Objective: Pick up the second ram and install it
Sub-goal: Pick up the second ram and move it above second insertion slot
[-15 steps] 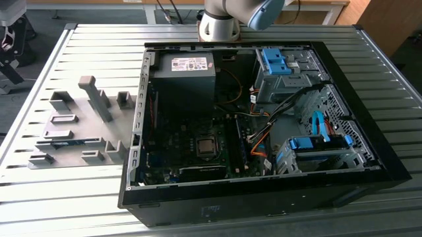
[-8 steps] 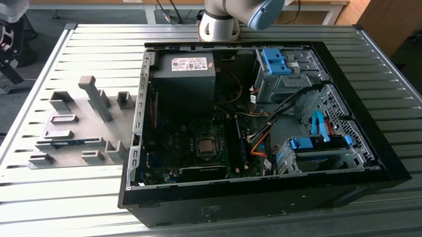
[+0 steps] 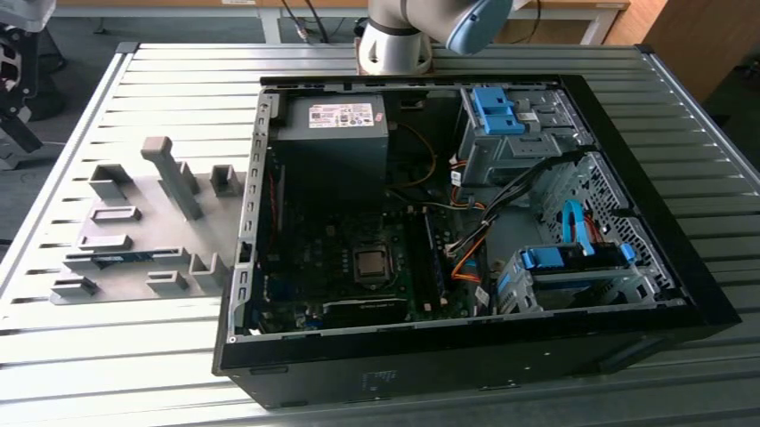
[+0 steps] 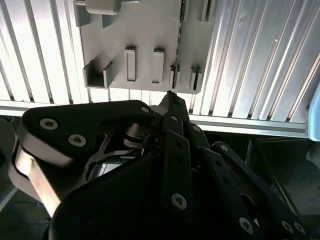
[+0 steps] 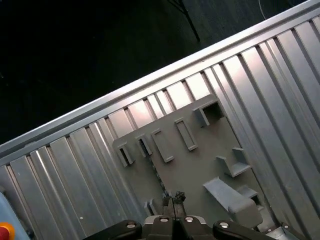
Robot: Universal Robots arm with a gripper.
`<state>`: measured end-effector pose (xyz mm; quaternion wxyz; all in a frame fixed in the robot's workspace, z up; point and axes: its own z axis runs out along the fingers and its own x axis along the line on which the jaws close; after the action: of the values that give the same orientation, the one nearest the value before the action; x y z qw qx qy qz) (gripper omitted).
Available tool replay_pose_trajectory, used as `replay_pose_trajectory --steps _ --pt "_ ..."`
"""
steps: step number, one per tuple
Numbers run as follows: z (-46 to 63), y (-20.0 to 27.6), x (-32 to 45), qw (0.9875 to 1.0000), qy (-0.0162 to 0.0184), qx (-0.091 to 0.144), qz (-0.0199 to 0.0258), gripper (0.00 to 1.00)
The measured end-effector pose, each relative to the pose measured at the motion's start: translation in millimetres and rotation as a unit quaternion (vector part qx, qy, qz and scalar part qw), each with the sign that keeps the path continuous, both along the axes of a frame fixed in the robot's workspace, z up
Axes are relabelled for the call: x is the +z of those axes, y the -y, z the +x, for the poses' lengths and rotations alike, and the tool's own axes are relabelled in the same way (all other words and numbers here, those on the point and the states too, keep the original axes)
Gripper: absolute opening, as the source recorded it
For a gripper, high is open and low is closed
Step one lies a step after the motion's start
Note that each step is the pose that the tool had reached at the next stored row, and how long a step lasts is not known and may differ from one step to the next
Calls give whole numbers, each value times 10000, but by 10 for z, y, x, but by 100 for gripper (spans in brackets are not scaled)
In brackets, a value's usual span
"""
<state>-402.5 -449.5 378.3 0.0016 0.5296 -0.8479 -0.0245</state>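
Closest, the tool (image 5: 173,196) sat pinched narrow and empty (better opened, then squared to the thin edges), facing the second ram (image 3: 119,259) slotted in the grey holder (image 3: 155,236) at the exterior view's lower left.

My arm (image 3: 397,40) stands at the top of the exterior view, a pale grey column with a blue joint cap (image 3: 478,23) slanting off beside it. My pincer (image 5: 172,197) points downward, its two fingers drawn together tip to tip in both wrist views. In the second wrist view my black finger links (image 4: 177,150) fan back from the meeting tips toward the wrist.
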Motion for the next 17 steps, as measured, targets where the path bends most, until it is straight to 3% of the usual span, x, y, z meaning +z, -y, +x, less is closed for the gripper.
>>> replay_pose_trajectory --steps 4,9,12,14,17 --pt "0 0 -1 9994 0 359 0 11" --pt "0 0 -3 9971 0 760 0 11" --pt "0 0 -5 9962 0 876 0 11" --pt "0 0 -7 9950 0 1002 0 11" --pt "0 0 -11 9922 1 1244 0 11"
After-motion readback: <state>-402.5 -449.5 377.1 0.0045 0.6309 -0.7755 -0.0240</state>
